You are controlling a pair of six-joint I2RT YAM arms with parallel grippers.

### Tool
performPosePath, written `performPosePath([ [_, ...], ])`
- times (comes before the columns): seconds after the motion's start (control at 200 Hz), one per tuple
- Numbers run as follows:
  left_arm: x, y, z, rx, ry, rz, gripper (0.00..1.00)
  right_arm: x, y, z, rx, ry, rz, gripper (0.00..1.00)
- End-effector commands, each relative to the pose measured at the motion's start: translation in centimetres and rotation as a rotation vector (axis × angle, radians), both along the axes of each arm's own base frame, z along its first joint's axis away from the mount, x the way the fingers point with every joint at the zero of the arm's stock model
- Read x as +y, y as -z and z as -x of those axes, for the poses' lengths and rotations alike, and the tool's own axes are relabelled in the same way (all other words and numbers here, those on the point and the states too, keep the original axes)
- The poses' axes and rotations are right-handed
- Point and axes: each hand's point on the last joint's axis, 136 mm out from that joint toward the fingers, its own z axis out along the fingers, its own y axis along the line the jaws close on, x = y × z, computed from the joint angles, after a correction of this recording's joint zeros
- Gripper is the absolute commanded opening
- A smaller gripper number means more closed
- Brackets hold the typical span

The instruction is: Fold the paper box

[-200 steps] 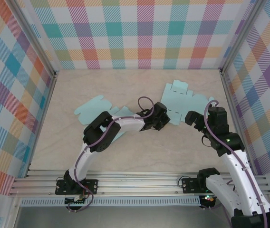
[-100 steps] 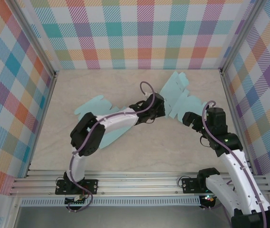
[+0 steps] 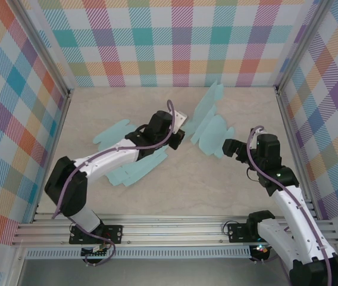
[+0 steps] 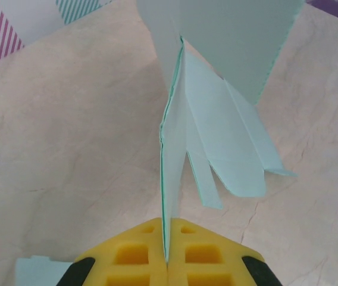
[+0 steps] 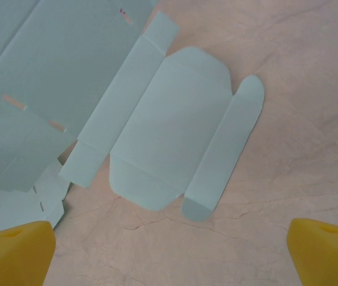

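Far left first: a flat blank [image 3: 114, 132] lies on the table [image 3: 101, 194], mint green, part of it under my left arm. Moving right, my left gripper [image 4: 168, 262] is pinched tight on the paper box [image 3: 209, 126]. The yellow pads [image 4: 133, 262] are pressed together with the sheet's edge caught between them. The box is unfolded, stood up on edge and tilted, just right of centre twd the far side of the table. Its flaps [image 4: 228, 155] fan out to the right, and the lower tips are close to the tabletop. Can't tell if they touch. Further right, my right gripper [image 3: 231, 149] sits just beside the box on its near-right side, jaws spread wide, nothing in them. Thru the right wrist cam the sheet's panels and rounded tabs face me — yellow fingertips [image 5: 14, 250] well apart at either bottom corner.
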Motion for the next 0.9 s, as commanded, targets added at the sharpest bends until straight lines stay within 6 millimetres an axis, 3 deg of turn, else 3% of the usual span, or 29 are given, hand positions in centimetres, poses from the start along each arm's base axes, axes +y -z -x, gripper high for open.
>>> performPosePath([
  [0.0,0.5,-4.3,0.5,-0.176,0.156,0.018,0.00,0.8,-2.0,-1.2,-0.125,-0.069,0.019,1.00],
  [0.205,2.3,-6.3,2.3,-0.263,0.289,0.035,0.00,0.1,-3.0,-2.9,-0.207,-0.105,0.073,1.00],
  [0.365,3.5,-8.6,2.2,-0.287,0.324,0.068,0.00,-0.9,-4.6,-3.5,-0.261,-0.128,0.101,0.99],
  [0.56,4.0,-9.0,1.6,-0.239,0.336,0.064,0.00,-1.5,-5.5,-2.6,-0.302,-0.147,0.131,0.99],
  [0.895,3.8,-9.4,1.0,-0.227,0.333,0.077,0.00,1.0,-6.2,-0.3,-0.387,-0.309,0.096,0.92],
])
